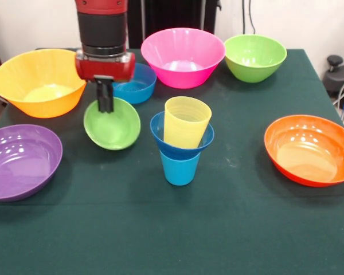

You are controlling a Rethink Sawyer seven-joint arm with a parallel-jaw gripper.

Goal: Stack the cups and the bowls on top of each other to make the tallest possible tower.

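Note:
In the front view a tower stands mid-table: a light blue cup (pixel 179 168) carries a small dark blue bowl (pixel 159 133), and a ribbed yellow cup (pixel 186 121) sits in that bowl, leaning slightly. To its left my gripper (pixel 105 106) comes down from above. Its two dark fingers are close together on the back rim of a small lime green bowl (pixel 114 127), which tilts with its opening toward the camera. A small light blue bowl (pixel 139 87) sits just behind the gripper, partly hidden by it.
Larger bowls ring the table: yellow-orange (pixel 39 83) at far left, pink (pixel 182 57) and green (pixel 255 57) at the back, purple (pixel 20 160) at near left, orange (pixel 309 150) at right. A dark green cloth (pixel 178 229) covers the table.

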